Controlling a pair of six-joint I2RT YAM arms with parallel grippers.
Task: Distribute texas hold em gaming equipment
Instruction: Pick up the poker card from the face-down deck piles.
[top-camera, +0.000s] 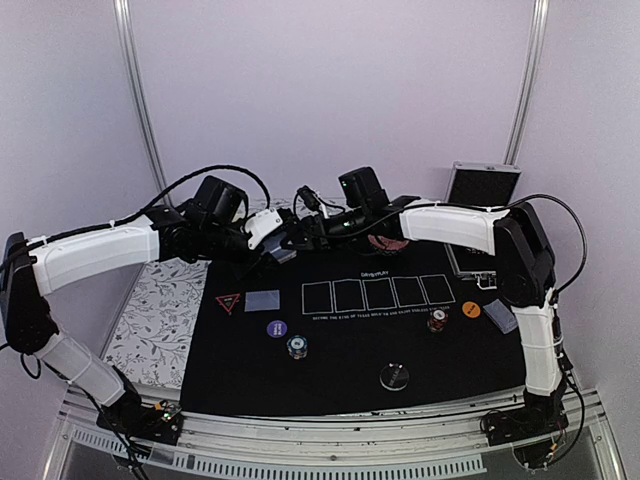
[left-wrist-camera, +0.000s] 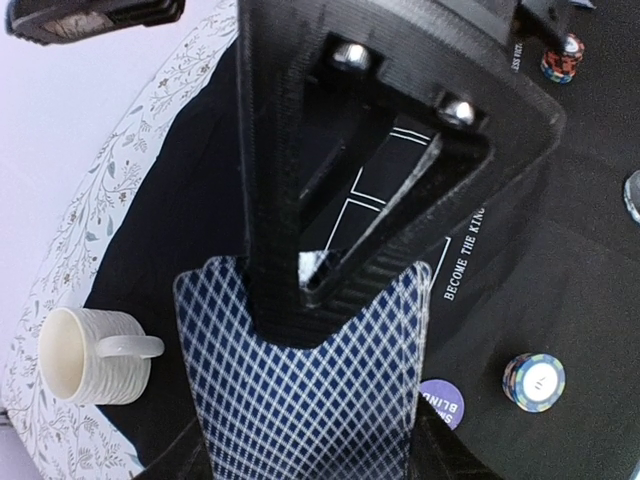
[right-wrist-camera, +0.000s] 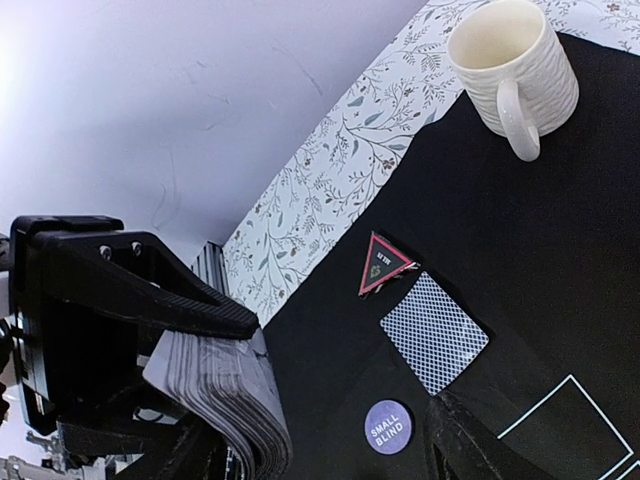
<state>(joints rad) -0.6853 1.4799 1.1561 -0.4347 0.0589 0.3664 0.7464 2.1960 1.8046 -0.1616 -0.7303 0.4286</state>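
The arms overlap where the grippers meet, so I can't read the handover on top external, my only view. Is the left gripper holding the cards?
Observer: Yes. In the left wrist view the left gripper is closed on the deck of cards, with its blue cross-hatched back facing that camera.
Operator: And the right gripper?
Observer: The right gripper has its tip over the deck's free edge in that view. I cannot tell whether it pinches a card.
Operator: Anything hidden under the arms?
Observer: A cream mug stands upright at the edge of the black mat, by the floral cloth.
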